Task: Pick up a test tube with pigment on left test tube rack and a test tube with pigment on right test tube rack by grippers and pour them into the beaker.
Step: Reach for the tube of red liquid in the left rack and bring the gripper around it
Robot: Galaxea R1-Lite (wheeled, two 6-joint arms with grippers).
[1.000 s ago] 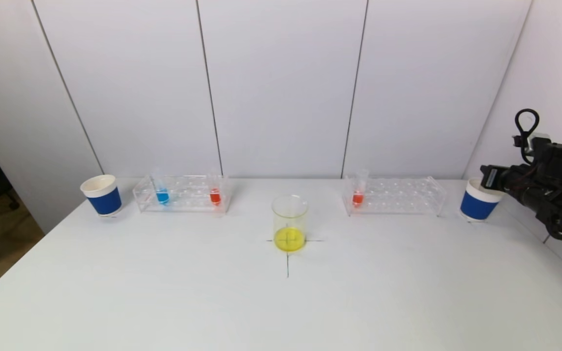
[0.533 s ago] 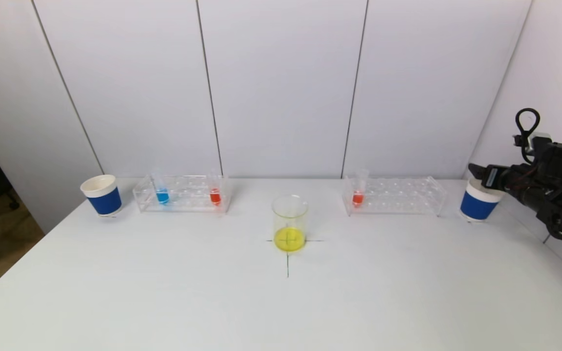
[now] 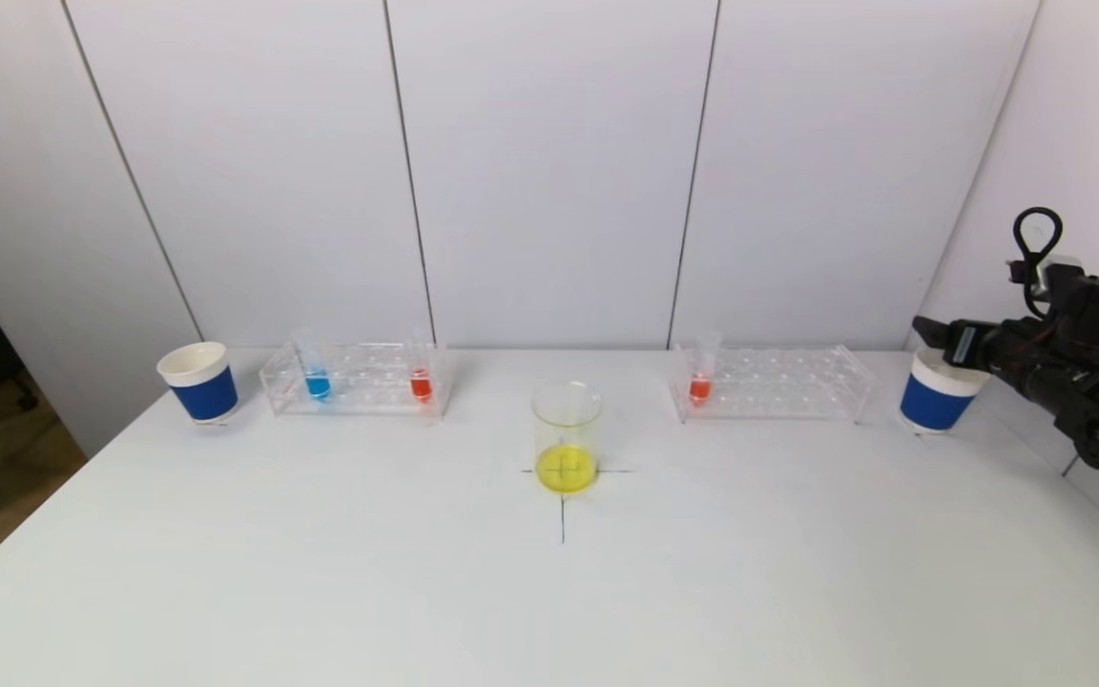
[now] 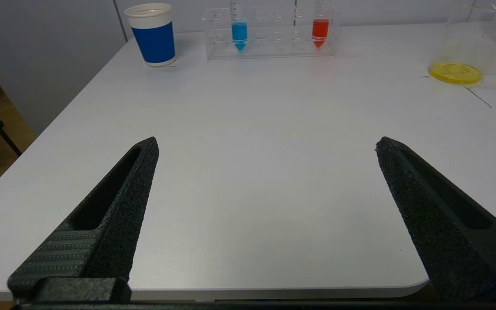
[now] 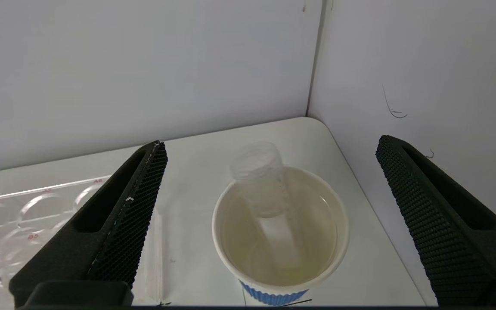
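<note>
Jaws: right gripper [image 5: 269, 146] spread wide above the right-hand cup [image 5: 280, 241], gripping nothing; left gripper [image 4: 265, 144] spread too, over bare table [image 4: 248, 142].
Landmark: glass beaker [image 3: 566, 437], clear, round, yellow liquid at bottom.
Racks: two, clear plastic, either side of beaker.
Tubes: left rack [image 3: 356, 379] held two, blue and red; right rack [image 3: 771, 383] one red; one empty tube [image 5: 269, 202] leaned inside right-hand cup.
Cups: two, blue-banded paper, beyond each rack.
</note>
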